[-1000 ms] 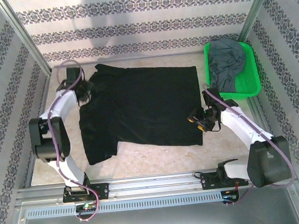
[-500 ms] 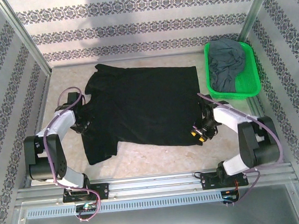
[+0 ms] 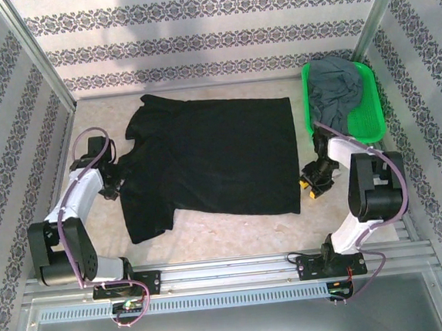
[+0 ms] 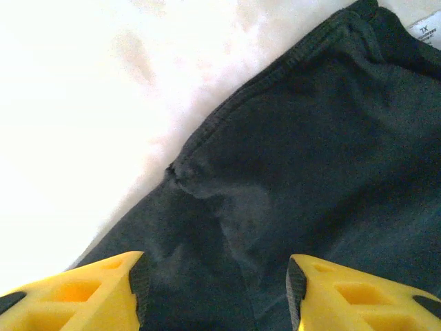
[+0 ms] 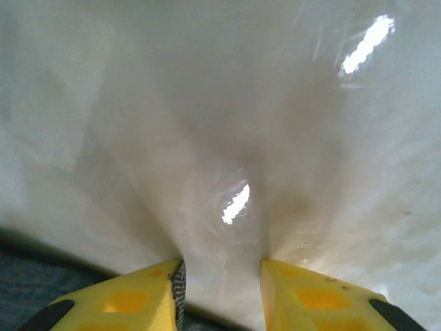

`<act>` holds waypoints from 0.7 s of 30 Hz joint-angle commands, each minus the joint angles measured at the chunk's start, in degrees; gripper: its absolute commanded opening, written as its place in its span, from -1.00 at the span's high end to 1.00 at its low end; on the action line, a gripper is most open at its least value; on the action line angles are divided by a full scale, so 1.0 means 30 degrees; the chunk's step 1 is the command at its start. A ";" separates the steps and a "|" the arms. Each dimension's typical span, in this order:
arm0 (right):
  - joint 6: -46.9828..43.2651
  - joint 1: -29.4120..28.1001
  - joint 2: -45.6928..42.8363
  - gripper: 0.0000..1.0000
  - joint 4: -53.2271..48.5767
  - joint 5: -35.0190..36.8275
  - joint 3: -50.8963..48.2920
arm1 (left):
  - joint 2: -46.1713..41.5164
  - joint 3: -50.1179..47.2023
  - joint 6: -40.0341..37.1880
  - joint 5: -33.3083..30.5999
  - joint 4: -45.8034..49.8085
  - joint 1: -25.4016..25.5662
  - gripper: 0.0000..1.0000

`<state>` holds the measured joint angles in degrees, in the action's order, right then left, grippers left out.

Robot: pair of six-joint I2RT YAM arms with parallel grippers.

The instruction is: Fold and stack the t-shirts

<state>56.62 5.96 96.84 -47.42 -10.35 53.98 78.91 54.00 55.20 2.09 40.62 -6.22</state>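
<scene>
- We saw the black t-shirt [image 3: 212, 154] spread flat across the middle of the table [image 3: 234, 230] in the top view. Its collar end pointed to the left of the frame, its hem to the right, and one sleeve ran down toward the lower left.
- Up in the upper right corner, the grey t-shirt [image 3: 337, 93] lay crumpled in the green basket [image 3: 374, 125], apart from the black one.
- The left gripper [image 3: 112, 183] sat at the left edge of the black shirt, right by the shoulder.
- From the left wrist, its yellow fingers [image 4: 96, 293] were spread wide at the bottom of the frame. There was dark cloth between them and nothing pinched.
- A stitched seam [image 4: 227, 114] ran from the upper right down to the centre there, and a white label [image 4: 427, 31] peeked in at the top right corner.
- The right gripper [image 3: 312, 184] was just beside the shirt's lower right corner, over bare table and below the basket.
- From the right wrist, its two yellow fingers [image 5: 131, 300] stood apart with glossy tabletop in the gap. They held nothing, and a dark strip of cloth crossed the lower left corner.
- The left gripper's tips were up off the table, and the right gripper's tips were down at the tabletop.
</scene>
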 commanded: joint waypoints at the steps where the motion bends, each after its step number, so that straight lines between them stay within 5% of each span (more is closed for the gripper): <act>1: -0.0861 0.1217 0.1179 0.29 0.0460 0.0996 0.0853 | -0.0778 -0.0572 -0.0424 0.0090 0.1855 -0.0242 -0.12; 7: -0.2266 0.0408 -0.0507 0.31 -0.0008 0.0289 0.1849 | -0.1984 -0.1806 -0.0850 0.0520 0.3142 -0.0212 -0.07; 13: -0.0201 -0.4735 -0.4676 0.30 0.0940 -0.0027 -0.0731 | -0.3294 -0.2677 -0.1044 0.1432 0.1959 -0.0209 -0.05; 17: 0.1708 -0.7201 -0.4449 0.31 0.2876 -0.0531 -0.2353 | -0.4655 -0.4212 -0.1364 0.5309 -0.2295 -0.0154 -0.14; 21: 0.1428 -0.7169 -0.2988 0.31 0.2370 -0.0350 -0.2592 | -0.5855 -0.6106 -0.0282 0.8846 -0.6659 0.0040 -0.15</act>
<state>58.85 -16.16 85.76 -40.14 -12.10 47.42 63.46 38.20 52.93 18.65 32.53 -6.39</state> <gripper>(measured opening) 0.346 0.577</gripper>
